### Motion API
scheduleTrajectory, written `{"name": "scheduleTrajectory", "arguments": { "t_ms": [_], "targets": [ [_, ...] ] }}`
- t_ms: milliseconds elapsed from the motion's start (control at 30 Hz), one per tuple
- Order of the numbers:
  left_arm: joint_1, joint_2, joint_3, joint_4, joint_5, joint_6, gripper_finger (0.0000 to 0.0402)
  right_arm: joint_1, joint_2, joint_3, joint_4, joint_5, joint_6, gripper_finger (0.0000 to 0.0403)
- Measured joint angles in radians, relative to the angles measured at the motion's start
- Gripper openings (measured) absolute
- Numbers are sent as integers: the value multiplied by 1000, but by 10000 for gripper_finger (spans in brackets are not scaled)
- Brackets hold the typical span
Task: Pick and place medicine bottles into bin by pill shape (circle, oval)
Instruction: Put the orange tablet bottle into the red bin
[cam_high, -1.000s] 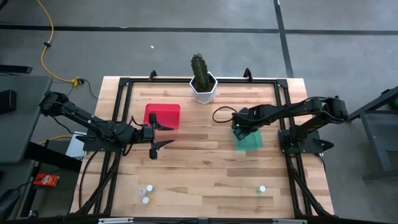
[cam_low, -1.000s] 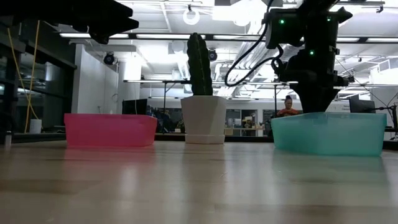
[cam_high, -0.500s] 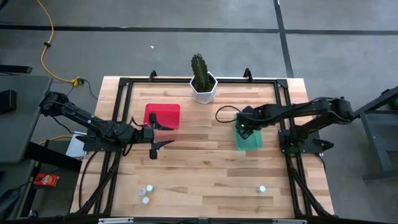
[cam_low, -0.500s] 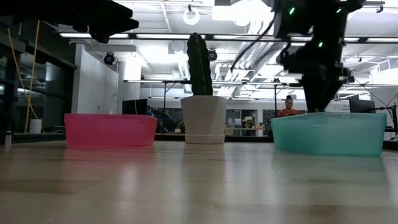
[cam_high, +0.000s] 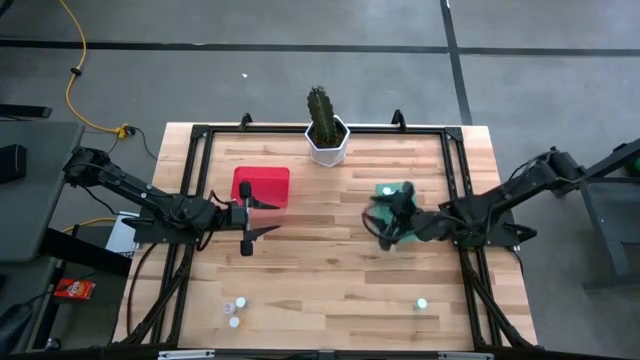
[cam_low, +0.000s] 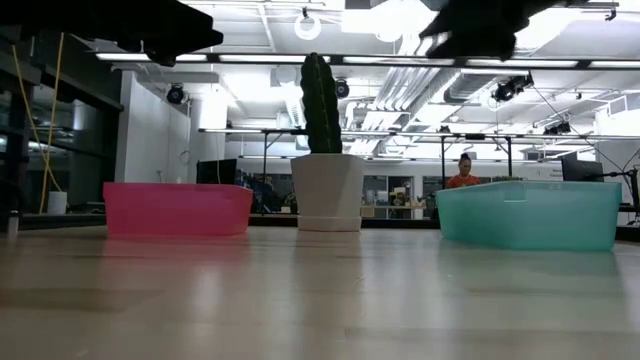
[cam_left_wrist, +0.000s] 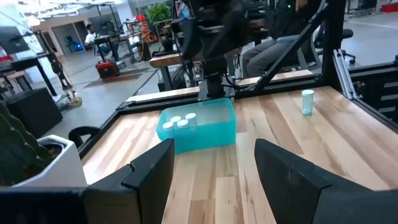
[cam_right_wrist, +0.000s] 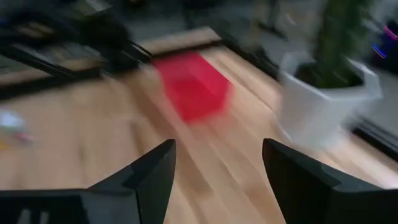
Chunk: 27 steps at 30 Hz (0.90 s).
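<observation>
Eight medicine bottles can be counted. Three (cam_high: 234, 311) stand close together near the desk's (cam_high: 330, 270) front-left corner, one (cam_high: 421, 303) stands alone near the front-right corner, and four white-capped ones (cam_left_wrist: 179, 122) lie inside the teal bin (cam_left_wrist: 200, 127). Only the left wrist view shows all four; from above, the right arm covers much of that bin. There are two bins: the teal one right of centre and a red bin (cam_high: 262, 185) left of centre. One cactus in a white hexagonal pot (cam_high: 326, 140) stands at the middle of the back edge.

The left pincer (cam_high: 247, 217) hovers at the red bin's front edge, fingers spread wide, empty. The right pincer (cam_high: 385, 222) hangs over the front-left corner of the teal bin, blurred from above; its wrist view shows its fingers (cam_right_wrist: 149, 176) wide apart with nothing between them.

The low view shows both bins and the pot in a row, with a person (cam_low: 463, 172) far behind.
</observation>
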Motion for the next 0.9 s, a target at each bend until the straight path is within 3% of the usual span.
{"name": "scheduleTrajectory", "arguments": {
  "t_ms": [100,200,433,533,633,800,900],
  "targets": [
    [0,0,0,1,0,-17,213,6,18,-87,295,-50,-161,232],
    [0,0,0,0,0,-26,213,4,22,-147,448,-75,-227,232],
    [0,0,0,-4,0,-49,213,-1,19,-175,490,-92,-233,232],
    [-2,0,6,-11,1,-136,213,-3,19,-173,489,-92,-233,232],
    [-25,1,83,-166,-1,-220,213,-3,19,-173,488,-92,-230,232],
    [-110,70,288,-647,-11,-449,213,-3,19,-173,488,-93,-237,232],
    [-188,144,403,-867,47,-608,213,-3,19,-173,484,-93,-237,232]
  ]
}}
